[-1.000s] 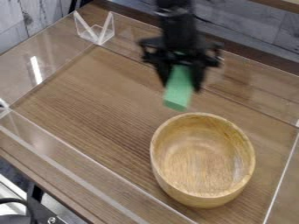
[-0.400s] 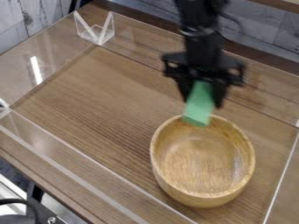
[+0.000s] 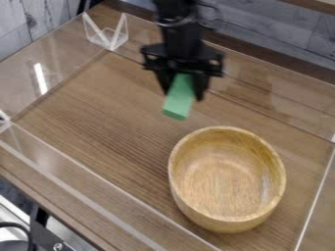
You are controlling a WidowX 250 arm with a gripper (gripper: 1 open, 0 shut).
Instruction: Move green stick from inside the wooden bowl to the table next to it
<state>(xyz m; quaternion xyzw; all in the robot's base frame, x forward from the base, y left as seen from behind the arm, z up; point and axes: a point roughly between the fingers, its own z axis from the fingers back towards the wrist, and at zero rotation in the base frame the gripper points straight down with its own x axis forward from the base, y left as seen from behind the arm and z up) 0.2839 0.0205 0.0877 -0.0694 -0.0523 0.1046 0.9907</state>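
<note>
Camera view, nearest first: the wooden bowl (image 3: 228, 190) sits at the front right of the bench (image 3: 92, 127), light tan, nothing showing inside it. Clear acrylic walls (image 3: 53, 54) line the bench edges. Farther back and left of the bowl, the black pincer (image 3: 182, 82) points down, clamped tight on the upper end of the green stick (image 3: 179, 99). The stick hangs tilted in the air above bare bench, outside the bowl's rim and apart from it.
</note>
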